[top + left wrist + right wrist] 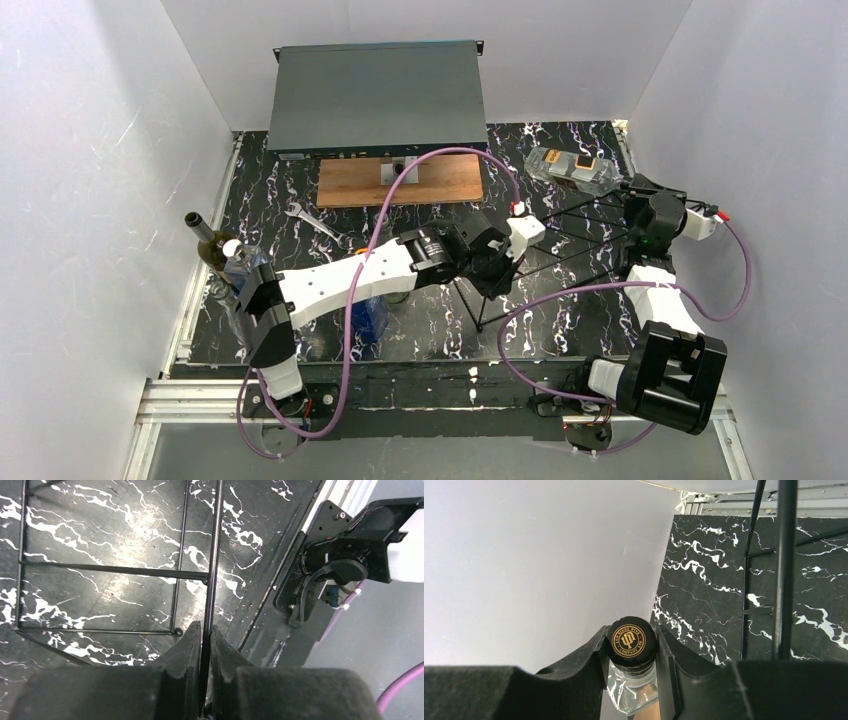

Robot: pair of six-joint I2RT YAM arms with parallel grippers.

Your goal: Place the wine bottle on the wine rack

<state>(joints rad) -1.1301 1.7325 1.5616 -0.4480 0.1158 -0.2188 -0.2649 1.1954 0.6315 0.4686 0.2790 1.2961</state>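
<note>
Right of centre, wine rack [570,252]; behind its far end, wine bottle [572,168].

walls [90,150]: plain white, three sides | tabletop [420,335]: black, white marble veins | near edge: aluminium rail [190,400]

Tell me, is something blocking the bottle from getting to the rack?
Nothing visible is. The bottle, pinched at its cap by the right fingers, sits right beside the rack. The left fingers only clamp one wire at the rack's near end.
</note>
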